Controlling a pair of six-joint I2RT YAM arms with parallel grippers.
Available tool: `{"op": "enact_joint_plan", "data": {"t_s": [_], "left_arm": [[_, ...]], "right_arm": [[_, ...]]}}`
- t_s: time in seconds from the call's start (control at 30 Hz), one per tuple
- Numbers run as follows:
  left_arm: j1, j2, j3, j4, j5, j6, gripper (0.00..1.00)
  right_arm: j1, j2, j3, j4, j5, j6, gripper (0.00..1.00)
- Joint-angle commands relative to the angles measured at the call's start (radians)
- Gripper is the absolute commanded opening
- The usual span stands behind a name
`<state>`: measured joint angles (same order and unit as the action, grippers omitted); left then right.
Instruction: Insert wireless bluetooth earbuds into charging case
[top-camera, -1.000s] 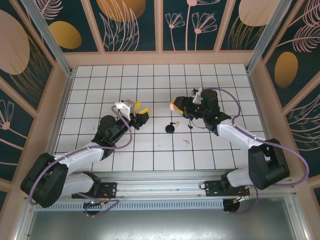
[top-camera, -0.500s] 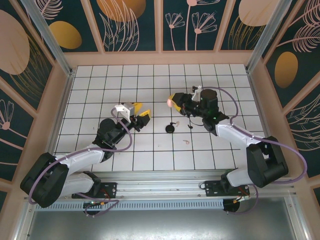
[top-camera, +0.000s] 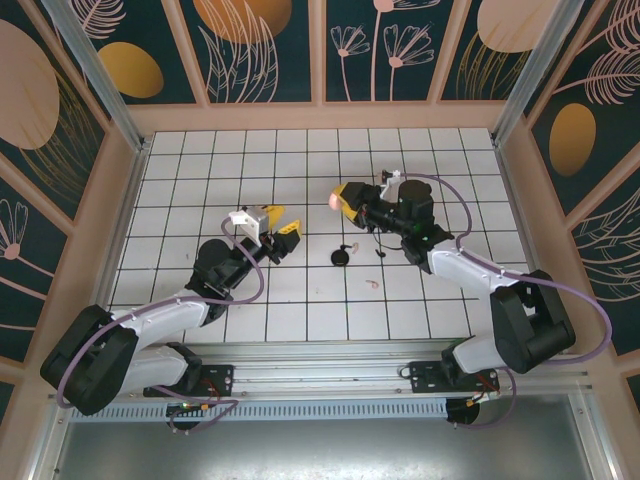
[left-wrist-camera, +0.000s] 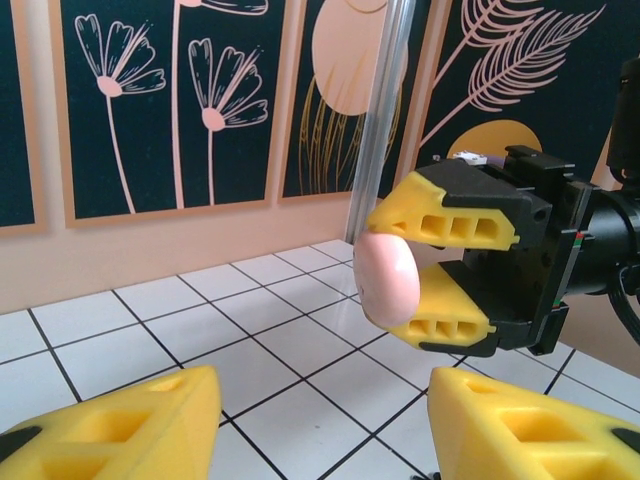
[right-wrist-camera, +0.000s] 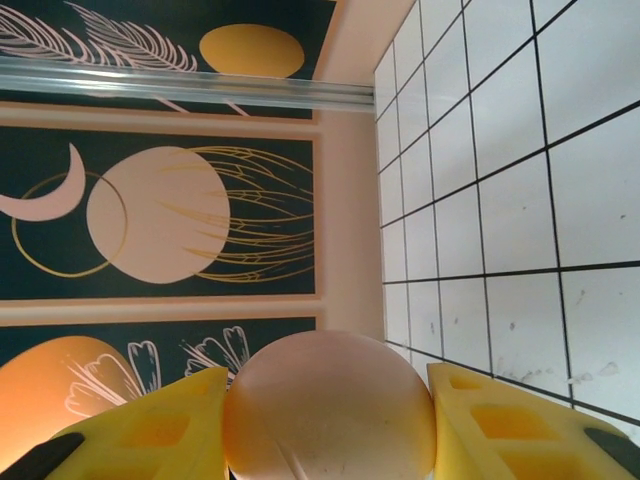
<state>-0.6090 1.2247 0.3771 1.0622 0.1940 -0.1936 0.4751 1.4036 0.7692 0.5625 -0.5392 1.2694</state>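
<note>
My right gripper (top-camera: 337, 199) hovers above the table's middle, shut on a round pale-pink charging case (top-camera: 331, 201). In the right wrist view the case (right-wrist-camera: 330, 400) fills the gap between the yellow fingers (right-wrist-camera: 520, 420). My left gripper (top-camera: 283, 222) is to its left, open and with nothing in it. In the left wrist view its wide-apart fingers (left-wrist-camera: 110, 430) face the case (left-wrist-camera: 385, 285), which is a short way off. One tiny pink earbud (top-camera: 373, 284) lies on the tiles. Another small pale piece (top-camera: 350, 247) lies beside a black disc (top-camera: 341, 258).
The white tiled table (top-camera: 200, 170) is walled by a beige rim and patterned panels. A tiny dark bit (top-camera: 379, 253) lies right of the black disc. Both arms stretch in from the near edge.
The right gripper has carried the case a little left and toward the back. The left gripper has shifted slightly and stays open.
</note>
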Motion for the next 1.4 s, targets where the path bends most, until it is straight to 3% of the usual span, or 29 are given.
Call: {"op": "enact_joint_plan", "data": {"t_s": [0.0,1.07,1.37], "left_arm": [[-0.006,-0.007,-0.015,0.065,-0.015,0.015,0.58],[-0.029,0.086,0.061,0.101,0.056,0.028,0.60],[-0.030,0.085,0.066,0.099,0.053,0.023,0.54]], "right_arm": [[0.016,0.000,-0.024,0.086,0.037,0.040,0.43],[0.191,0.097,0.054,0.162,0.086,0.081,0.43],[0.221,0.112,0.085,0.155,0.082,0.071,0.43]]}}
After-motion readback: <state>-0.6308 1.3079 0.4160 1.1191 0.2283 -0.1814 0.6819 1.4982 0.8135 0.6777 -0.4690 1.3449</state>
